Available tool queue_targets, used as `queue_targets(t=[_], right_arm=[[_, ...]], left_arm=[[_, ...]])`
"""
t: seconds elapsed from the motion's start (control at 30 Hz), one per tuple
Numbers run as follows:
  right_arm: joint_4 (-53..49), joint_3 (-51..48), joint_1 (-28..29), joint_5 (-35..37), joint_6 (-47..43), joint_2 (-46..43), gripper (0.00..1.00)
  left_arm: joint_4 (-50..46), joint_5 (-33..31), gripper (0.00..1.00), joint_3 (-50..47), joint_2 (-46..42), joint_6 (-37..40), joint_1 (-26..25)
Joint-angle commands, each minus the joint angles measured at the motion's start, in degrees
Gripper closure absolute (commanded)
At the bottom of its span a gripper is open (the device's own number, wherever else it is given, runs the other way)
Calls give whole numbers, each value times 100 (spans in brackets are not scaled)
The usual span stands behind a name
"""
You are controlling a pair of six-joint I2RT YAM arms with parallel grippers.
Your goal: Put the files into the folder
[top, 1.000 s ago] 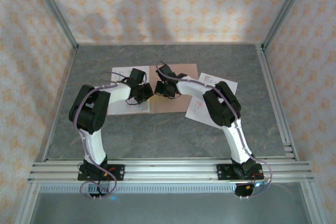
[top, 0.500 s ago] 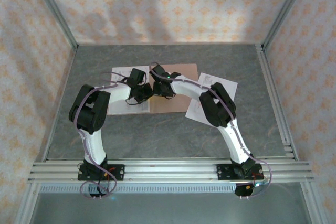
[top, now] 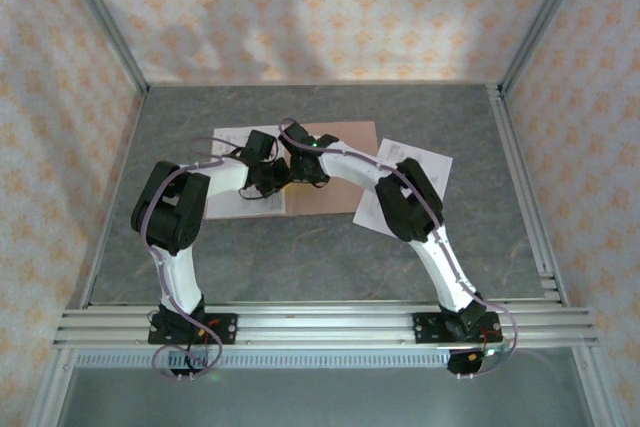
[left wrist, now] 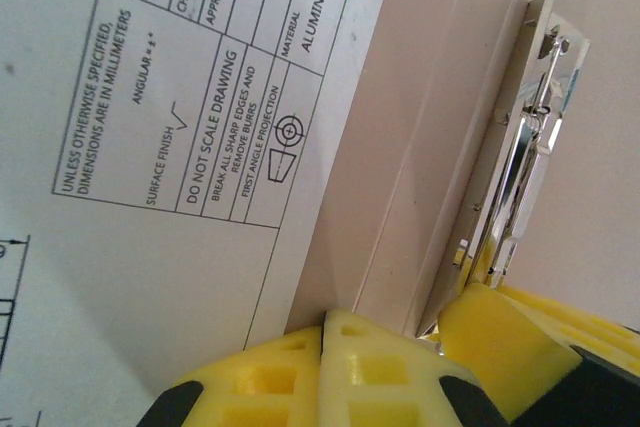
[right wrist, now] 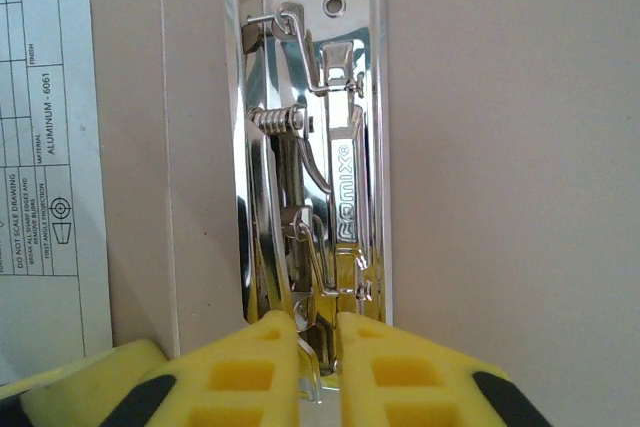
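Right gripper [right wrist: 318,319] has swung left onto the metal clip [right wrist: 315,147] at the spine of the open folder [top: 345,137], centre frame, fingers [right wrist: 260,357] a narrow gap apart around its near end, bite uncertain; left gripper [left wrist: 322,315] stays shut alongside; files [top: 228,139] lie left and right of the spine, unclipped, so freeing the clip looks next.

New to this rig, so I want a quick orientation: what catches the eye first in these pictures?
The shiny metal clip on the open pinkish folder stands out, one end between the right hand's parted fingers. Beside it lies an engineering drawing sheet, the left hand over its edge.
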Motion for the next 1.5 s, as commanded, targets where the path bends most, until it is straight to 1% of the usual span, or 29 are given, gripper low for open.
queue_targets(t=[0.0, 0.27, 0.37, 0.53, 0.6, 0.77, 0.93, 1.0, 1.17, 1.37, 1.47], right_arm=[[-1908, -638, -264, 1349, -225, 1058, 87], [-2092, -497, -225, 1492, -400, 1182, 82], [-2341, -316, -160, 1750, -500, 1313, 82], [-2216, -425, -150, 1667, -526, 1184, 83], [-1942, -624, -150, 1524, -524, 910, 83], [-1218, -1108, -191, 875, -467, 165, 82], [-734, -1267, -401, -156, -295, -562, 80], [-722, -1139, -462, -447, -268, -701, 80], [-815, -848, -576, -787, -227, -875, 80], [-482, -902, -671, -1264, -88, -1163, 79], [-352, -797, -770, -1503, 22, -1316, 77]], left_arm=[[-1521, -845, 100, -483, 567, 37, 110], [-1528, -844, 100, -487, 534, 30, 146], [-1522, -837, 100, -502, 514, 29, 158], [-1536, -842, 100, -500, 521, 48, 165], [-1536, -835, 100, -492, 534, 68, 172], [-1541, -802, 100, -454, 580, 92, 171], [-1575, -783, 100, -423, 580, 136, 169], [-1582, -781, 100, -407, 576, 140, 164], [-1559, -775, 100, -421, 584, 108, 153], [-1528, -735, 100, -428, 584, 83, 84], [-1528, -741, 100, -445, 559, 48, 43]])
